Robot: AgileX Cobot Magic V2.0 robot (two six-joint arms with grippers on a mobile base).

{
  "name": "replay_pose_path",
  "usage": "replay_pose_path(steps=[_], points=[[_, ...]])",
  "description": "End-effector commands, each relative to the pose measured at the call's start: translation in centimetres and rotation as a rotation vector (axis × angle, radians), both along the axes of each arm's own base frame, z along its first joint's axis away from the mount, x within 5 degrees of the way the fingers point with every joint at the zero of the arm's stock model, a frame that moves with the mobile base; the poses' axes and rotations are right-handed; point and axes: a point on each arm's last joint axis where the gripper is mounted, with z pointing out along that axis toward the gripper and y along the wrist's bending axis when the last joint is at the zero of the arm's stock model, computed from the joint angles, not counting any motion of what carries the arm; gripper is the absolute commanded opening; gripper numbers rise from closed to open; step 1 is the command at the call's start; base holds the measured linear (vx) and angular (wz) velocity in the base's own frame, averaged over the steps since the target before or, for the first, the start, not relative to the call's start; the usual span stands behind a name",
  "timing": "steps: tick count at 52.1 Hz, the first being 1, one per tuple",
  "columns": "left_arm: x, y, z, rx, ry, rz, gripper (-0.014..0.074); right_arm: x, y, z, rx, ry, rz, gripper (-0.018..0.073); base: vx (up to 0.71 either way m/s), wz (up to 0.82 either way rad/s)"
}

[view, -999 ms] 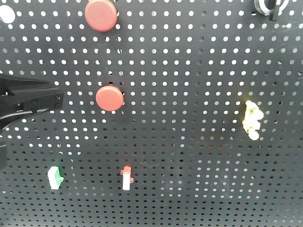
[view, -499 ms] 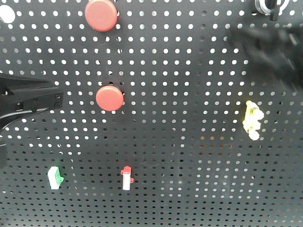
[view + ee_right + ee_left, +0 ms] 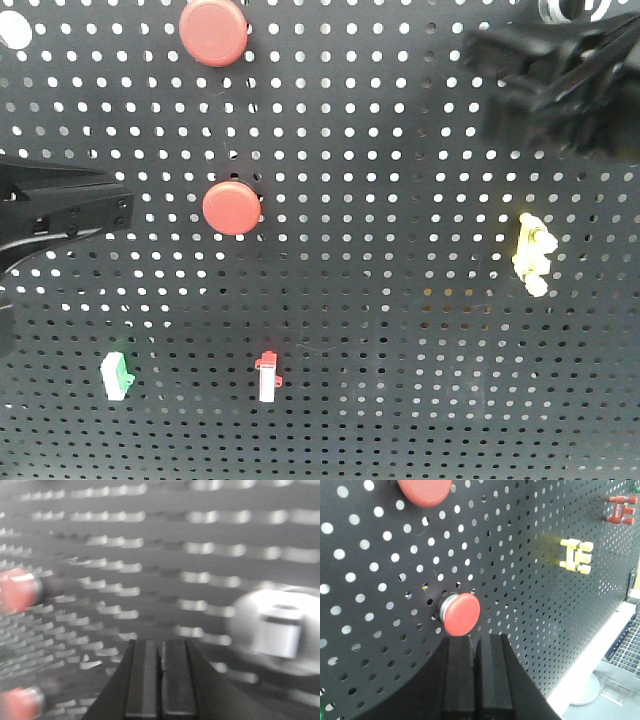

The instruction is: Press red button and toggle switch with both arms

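Pegboard point(image 3: 400, 160) in black, perforated steel is filling every view, and both arms are hovering in front of it. The left gripper point(image 3: 475, 639) is showing its two fingers pressed flat together with no gap, holding nothing. The red button point(image 3: 461, 614) is sitting just ahead of those tips and a little to their left in the wrist view; in the front view the left gripper point(image 3: 122, 212) is pointing at the red button point(image 3: 232, 208) with a clear stretch of board between them, so they are not touching. A second red button point(image 3: 213, 30) is sitting further up the board, well beyond the left tips. The right gripper point(image 3: 161, 643) is likewise closed, its fingers meeting along a thin seam and empty. Ahead of it and off to its right, the toggle switch point(image 3: 279, 629) is appearing as a blurred white disc with a silvery stub, near the tips but apart from them. In the front view the right gripper point(image 3: 492, 58) is smeared by blur and is covering most of the toggle switch point(image 3: 575, 8). A yellow fitting point(image 3: 531, 256) is sitting well below the right gripper, while a green-and-white rocker point(image 3: 117, 375) and a red-and-white switch point(image 3: 267, 377) are lying below the left one.
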Motion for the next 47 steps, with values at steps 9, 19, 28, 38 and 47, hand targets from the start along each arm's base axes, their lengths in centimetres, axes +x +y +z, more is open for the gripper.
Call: replay_pose_path(steps=[9,19,28,38,47], points=[[-0.3,0.4,1.5,-0.082,-0.054,0.029,0.0001,-0.1,-3.0,1.8,0.082,-0.046,-0.122,-0.0004,0.00,0.00],[-0.3,0.4,1.5,-0.082,-0.053,0.029,0.0001,-0.4,-2.8,1.4,0.061,0.002,-0.095,-0.0004,0.00,0.00],[-0.2,0.4,1.5,-0.081,-0.061,0.036,0.0001,-1.7,-2.8,1.2,0.026,0.063,-0.061,-0.0004,0.00,0.00],[-0.2,0.4,1.5,-0.080,-0.060,0.036,0.0001,-4.1,-3.4,1.5,-0.017,0.085,-0.048,-0.0004,0.00,0.00],[-0.3,0.4,1.2,-0.059,-0.029,0.034,0.0001,-6.1,-4.7,-0.3,-0.078,0.112,-0.117,-0.0004,0.00,0.00]])
